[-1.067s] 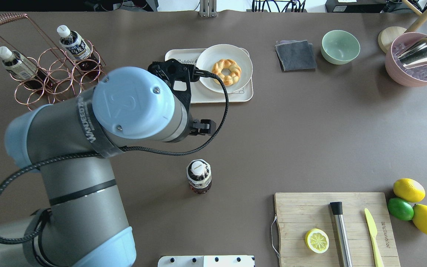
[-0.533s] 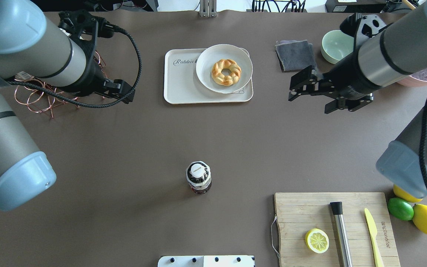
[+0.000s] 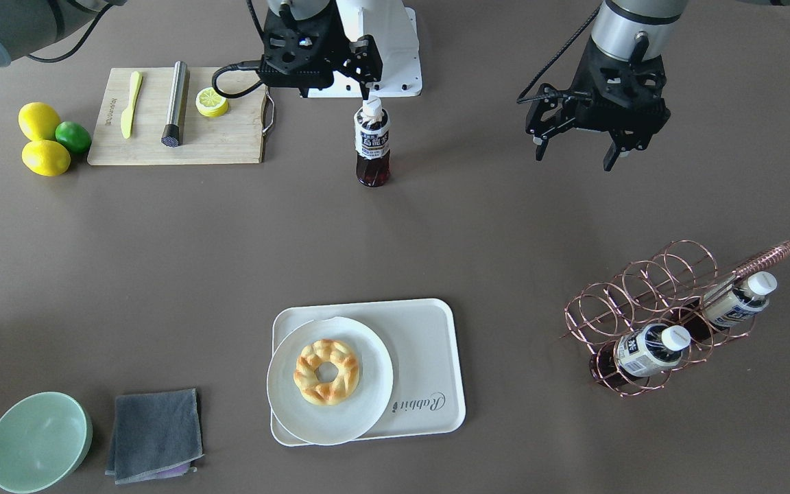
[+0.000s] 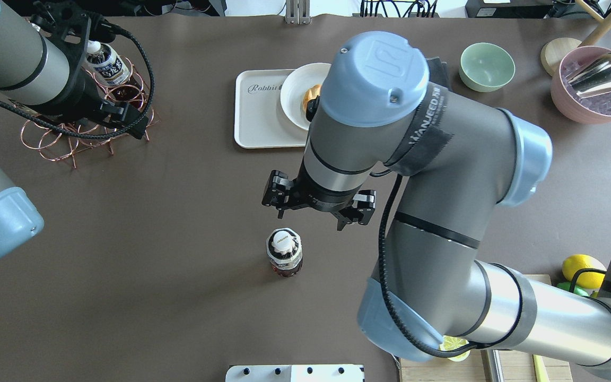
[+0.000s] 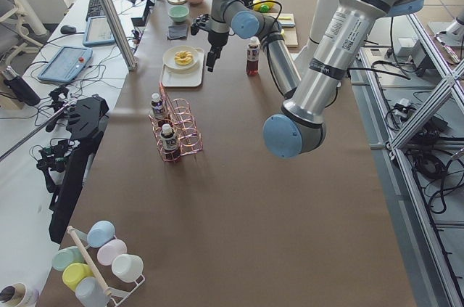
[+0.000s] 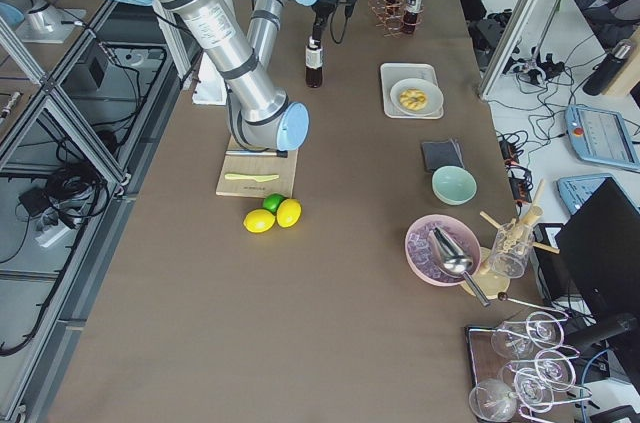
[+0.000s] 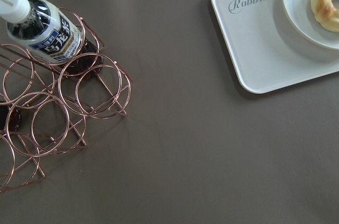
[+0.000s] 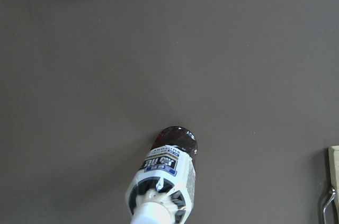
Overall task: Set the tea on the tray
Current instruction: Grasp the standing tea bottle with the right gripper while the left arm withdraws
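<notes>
One tea bottle [image 4: 284, 253] stands upright on the table's middle; it also shows in the front view [image 3: 372, 140] and the right wrist view [image 8: 164, 181]. My right gripper [image 4: 316, 209] is open and empty, hovering just beyond the bottle on the tray's side, apart from it. The cream tray [image 4: 260, 114] with "Rabbit" script lies farther back [image 3: 429, 357]. Two more tea bottles [image 3: 649, 346] [image 3: 738, 298] lie in a copper wire rack [image 3: 662, 315]. My left gripper [image 4: 125, 121] is open and empty over that rack.
A round white plate [image 3: 330, 377] with a ring pastry sits on the tray's right half. A wooden cutting board [image 3: 175, 137] with lemon half, knife and steel tool, lemons and a lime [image 3: 72, 136], a green bowl [image 3: 38, 439], grey cloth [image 3: 155, 432], pink ice bowl [image 4: 597, 85].
My left arm pulled back from the middle to the rack at the left. My right arm swung in from the right to just behind the standing bottle. The bottle has not moved.
</notes>
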You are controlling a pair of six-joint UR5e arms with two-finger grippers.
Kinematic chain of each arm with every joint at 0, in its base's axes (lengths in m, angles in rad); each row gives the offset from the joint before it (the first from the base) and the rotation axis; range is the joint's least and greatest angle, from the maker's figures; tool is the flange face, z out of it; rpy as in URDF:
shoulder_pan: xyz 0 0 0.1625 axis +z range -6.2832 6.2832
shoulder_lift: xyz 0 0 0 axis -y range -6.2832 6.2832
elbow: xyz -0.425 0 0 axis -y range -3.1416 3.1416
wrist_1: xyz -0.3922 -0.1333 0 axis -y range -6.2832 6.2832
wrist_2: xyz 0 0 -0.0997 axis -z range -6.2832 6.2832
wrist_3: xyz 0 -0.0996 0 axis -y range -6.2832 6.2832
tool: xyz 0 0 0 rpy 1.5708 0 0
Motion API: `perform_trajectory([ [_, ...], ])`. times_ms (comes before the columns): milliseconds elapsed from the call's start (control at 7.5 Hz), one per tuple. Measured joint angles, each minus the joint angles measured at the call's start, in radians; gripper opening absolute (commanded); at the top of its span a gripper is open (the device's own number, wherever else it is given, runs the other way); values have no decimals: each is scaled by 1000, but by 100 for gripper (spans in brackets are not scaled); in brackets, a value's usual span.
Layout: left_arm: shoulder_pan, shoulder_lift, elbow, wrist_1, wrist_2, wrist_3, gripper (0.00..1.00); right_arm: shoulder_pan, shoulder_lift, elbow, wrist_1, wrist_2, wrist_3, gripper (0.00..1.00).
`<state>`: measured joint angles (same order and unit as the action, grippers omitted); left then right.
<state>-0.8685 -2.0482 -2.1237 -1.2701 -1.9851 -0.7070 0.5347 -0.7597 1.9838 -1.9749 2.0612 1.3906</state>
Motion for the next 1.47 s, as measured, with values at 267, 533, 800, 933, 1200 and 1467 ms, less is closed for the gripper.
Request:
perform_trajectory([
  [267, -1, 6, 2, -3, 0, -5, 97, -51, 59, -89, -6, -5, -49, 85],
  [533, -1, 8, 0, -3, 0, -7, 97, -66, 85, -139, -5, -8, -77, 70],
  [800, 0, 9, 1, -3, 0, -8, 97, -74, 95, -158, -2, -21, -76, 16],
  [933, 0, 9, 2, -3, 0, -7, 97, -79, 97, -172, 17, -32, -71, 0],
  [1200, 0, 9, 2, -3, -1, -7, 97, -80, 109, -204, 51, -38, -69, 0],
  [1467, 0, 8, 2, -3, -1, -8, 97, -69, 106, -182, 38, -30, -72, 0],
])
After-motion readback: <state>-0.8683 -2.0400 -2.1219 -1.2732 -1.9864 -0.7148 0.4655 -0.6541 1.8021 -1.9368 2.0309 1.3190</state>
